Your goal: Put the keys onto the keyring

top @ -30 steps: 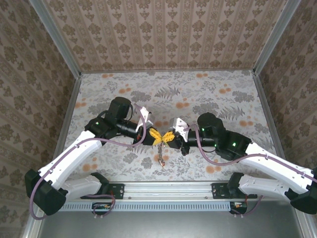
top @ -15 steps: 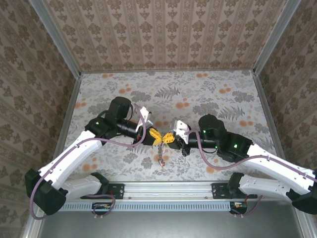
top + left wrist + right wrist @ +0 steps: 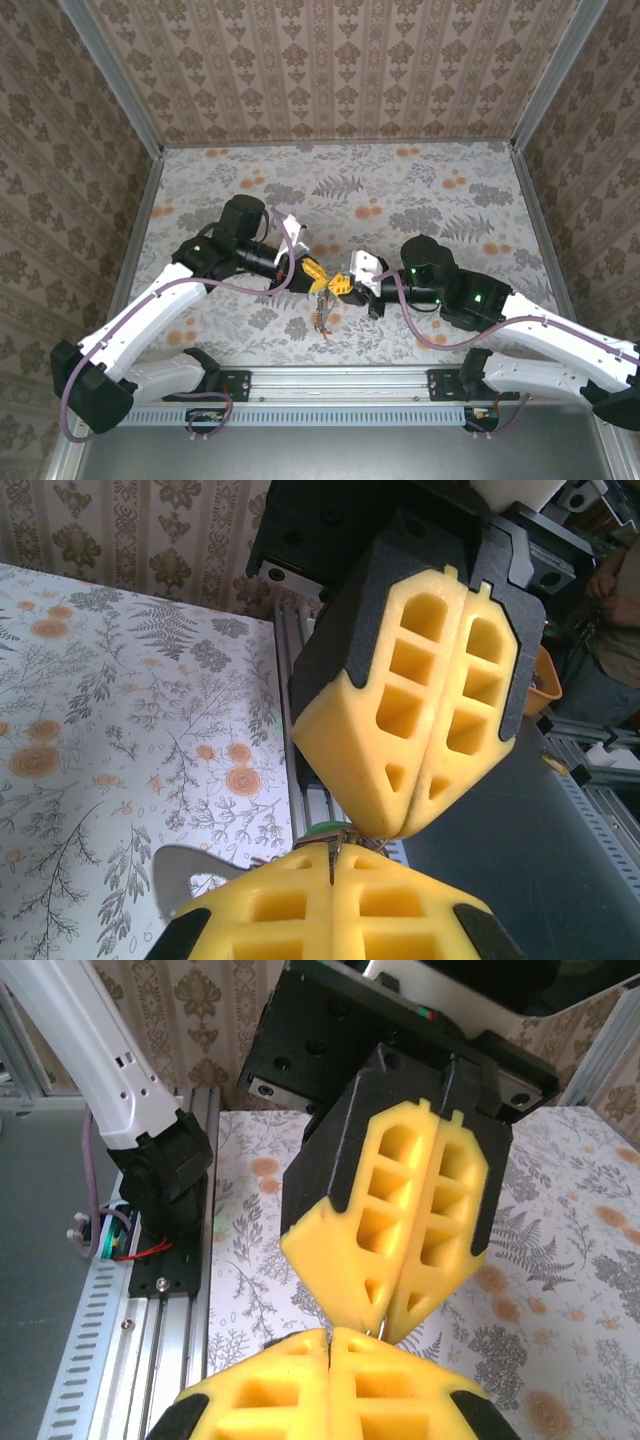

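Both claws are pinched fully shut: left gripper [image 3: 313,271] and right gripper [image 3: 341,284] meet tip to tip mid-frame, keyring [image 3: 323,314] dangling just below. Whose grip it's in, I can't tell.

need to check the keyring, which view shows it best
Top external: the thin grey metal keyring dangles in the open below the two pairs of yellow foam fingers, where they meet tip to tip. The left wrist view gives a green sliver at the fingertips, and the right wrist view a small metal glint.
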Tool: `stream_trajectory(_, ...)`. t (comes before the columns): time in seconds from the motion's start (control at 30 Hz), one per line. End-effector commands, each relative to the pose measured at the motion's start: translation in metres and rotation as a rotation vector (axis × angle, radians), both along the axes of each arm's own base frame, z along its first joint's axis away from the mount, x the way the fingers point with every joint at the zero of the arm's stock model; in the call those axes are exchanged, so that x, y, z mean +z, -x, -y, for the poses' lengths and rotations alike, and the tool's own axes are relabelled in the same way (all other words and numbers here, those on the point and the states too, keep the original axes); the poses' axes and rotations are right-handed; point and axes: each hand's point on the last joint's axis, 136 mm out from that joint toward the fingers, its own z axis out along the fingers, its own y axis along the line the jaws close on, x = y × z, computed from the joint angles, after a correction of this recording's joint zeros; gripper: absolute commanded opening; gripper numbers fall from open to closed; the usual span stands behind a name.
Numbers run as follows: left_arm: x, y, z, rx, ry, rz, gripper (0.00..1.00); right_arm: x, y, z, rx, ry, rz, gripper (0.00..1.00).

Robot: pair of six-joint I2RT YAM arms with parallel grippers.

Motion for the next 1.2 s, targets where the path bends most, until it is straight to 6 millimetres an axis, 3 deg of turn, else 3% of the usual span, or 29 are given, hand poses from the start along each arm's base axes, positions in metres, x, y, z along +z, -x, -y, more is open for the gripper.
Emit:
stream_trajectory(0.0, 0.005, -0.014, 0.003, 0.043, 0.015, 0.044, 0.00, 0.000, 0.026, 0.000, 0.115, -0.001, 0.001, 0.00)
stream_trajectory(0.3, 0.006, -0.015, 0.004, 0.046, 0.017, 0.045, 0.00, -0.005, 0.020, 0.000, 0.076, 0.019, 0.012, 0.00)
stream_trajectory(0.43, 0.006, -0.016, 0.004, 0.055, 0.015, 0.051, 0.00, -0.005, 0.019, 0.007, 0.025, -0.006, 0.005, 0.26)
stream_trajectory(0.63, 0.009, -0.019, 0.003, 0.080, 0.017, 0.079, 0.00, -0.002, 0.023, 0.020, -0.018, -0.023, -0.021, 0.31)
stream_trajectory(0.83, 0.022, -0.010, 0.000, 0.088, 0.055, 0.134, 0.00, 0.025, 0.004, 0.027, -0.143, -0.109, -0.008, 0.33)
stream_trajectory(1.17, 0.041, 0.018, -0.001, 0.071, 0.129, 0.200, 0.00, 0.063, 0.009, 0.015, -0.085, -0.229, -0.005, 0.35)
